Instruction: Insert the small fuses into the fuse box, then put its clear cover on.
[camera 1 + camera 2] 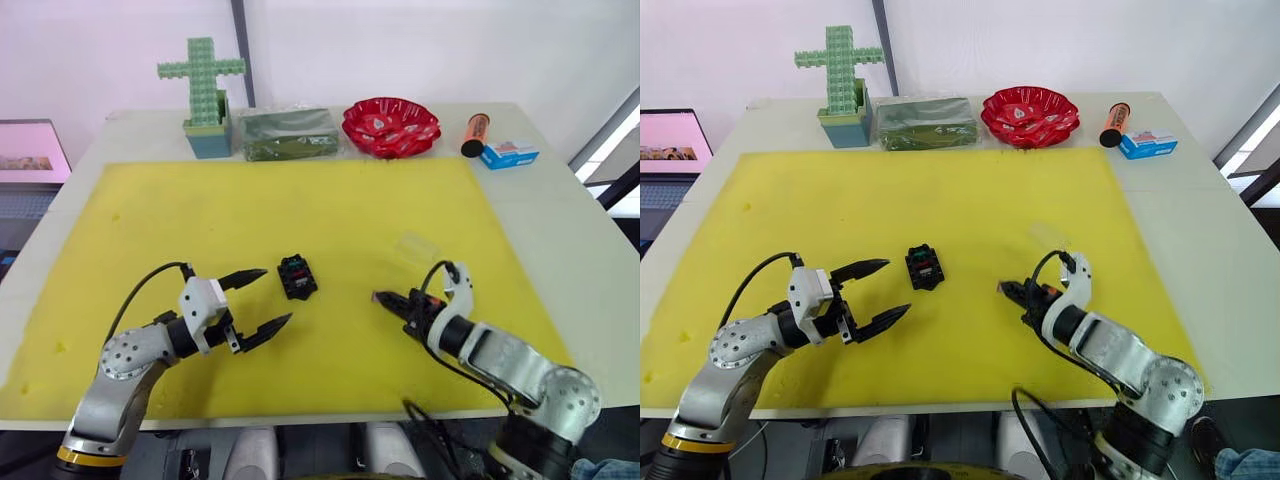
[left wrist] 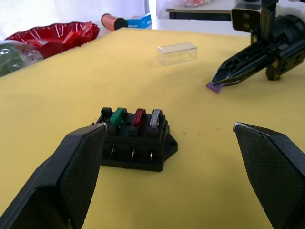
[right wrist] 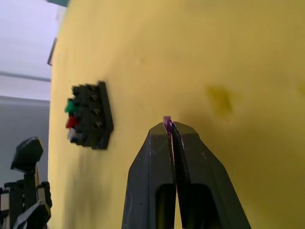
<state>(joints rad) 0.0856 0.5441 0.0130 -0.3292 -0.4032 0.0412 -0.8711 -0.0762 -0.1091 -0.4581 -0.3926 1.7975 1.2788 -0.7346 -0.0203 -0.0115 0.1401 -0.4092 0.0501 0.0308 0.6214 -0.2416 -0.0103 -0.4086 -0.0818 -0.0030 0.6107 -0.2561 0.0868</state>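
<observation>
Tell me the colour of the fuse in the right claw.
Purple; the fuse pinched in the right claw shows best in the left wrist view.

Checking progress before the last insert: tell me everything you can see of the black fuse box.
The small black rectangular plastic fuse box lies flat on the yellow mat, between the two pincers, touched by neither. Three fuses stand in a row in its top: green, red and grey. Its side shows three round openings with metal contacts and a small mounting tab at one end. It has no cover on.
</observation>
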